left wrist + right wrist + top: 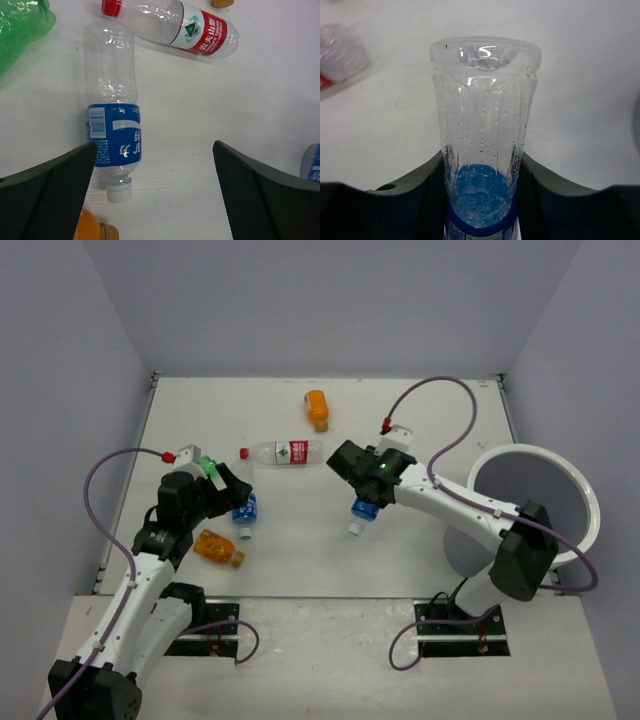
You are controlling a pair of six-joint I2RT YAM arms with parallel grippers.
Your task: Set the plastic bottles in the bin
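My right gripper point(365, 495) is shut on a clear blue-labelled bottle point(485, 125), with both pads point(427, 185) pressing its sides near the label; its white cap point(354, 529) points toward the arms. My left gripper point(155, 165) stands open over the table. A second blue-labelled bottle point(112, 115) lies beneath the open jaws. A red-labelled bottle point(283, 452) lies mid-table. One orange bottle point(218, 547) lies near the left arm and another point(317, 409) at the back. The white bin point(590, 510) stands at the right.
A crumpled green plastic item point(20, 25) lies at the far left of the left wrist view. Grey walls close in the table on three sides. The right arm's elbow overlaps the bin's near rim.
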